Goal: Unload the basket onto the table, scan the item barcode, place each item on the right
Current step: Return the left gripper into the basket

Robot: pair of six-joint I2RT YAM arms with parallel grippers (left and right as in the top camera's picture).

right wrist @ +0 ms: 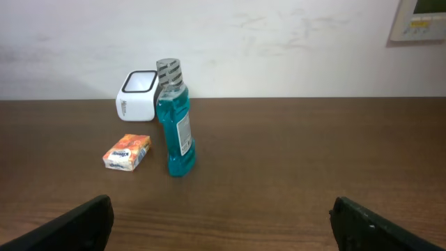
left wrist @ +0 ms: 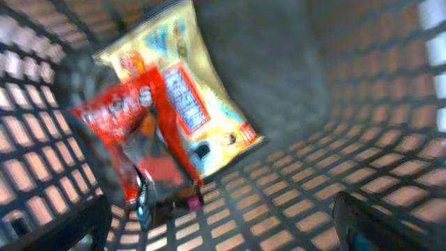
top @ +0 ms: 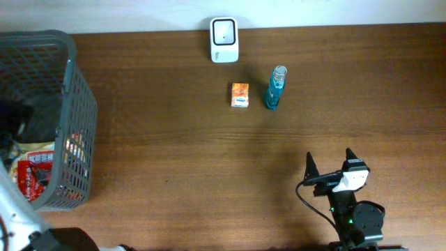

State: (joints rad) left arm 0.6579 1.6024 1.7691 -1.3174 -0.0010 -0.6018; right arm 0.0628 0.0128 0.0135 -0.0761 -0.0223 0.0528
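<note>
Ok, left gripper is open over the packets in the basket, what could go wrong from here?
The red packet lies across the yellow packet, so the left gripper may pinch both. The basket mesh sits close and could snag it. The upright blue bottle stands near the scanner and could get tipped during scanning.

Surface: brown wooden table (top: 209, 153), grain running left to right.
Basket: grey mesh basket (top: 80, 104), at 9 o'clock, over the left edge.
Scanner: white scanner (top: 224, 40), at 12 o'clock, by the far edge.
Box: small orange box (top: 240, 95), lying flat, at the scanner's 6 o'clock.
Bottle: blue bottle (top: 274, 89), upright, at the box's 3 o'clock, near it but apart.
</note>
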